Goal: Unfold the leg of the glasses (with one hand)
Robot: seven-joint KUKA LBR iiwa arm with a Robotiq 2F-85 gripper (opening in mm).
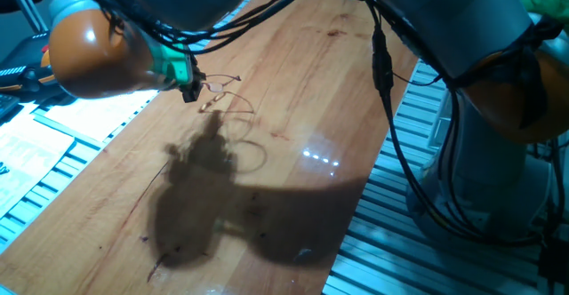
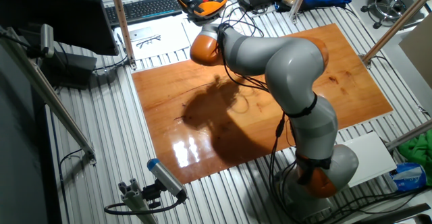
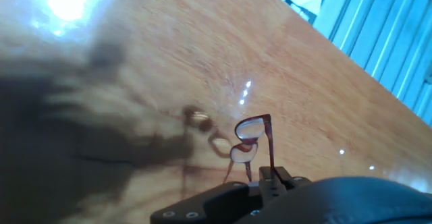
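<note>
The tool (image 1: pixel 190 89) is pinched on the glasses (image 3: pixel 251 140), seemingly by one leg, holding them lifted above the wooden bench (image 1: pixel 293 91), lenses hanging out past its fingertips.
</note>
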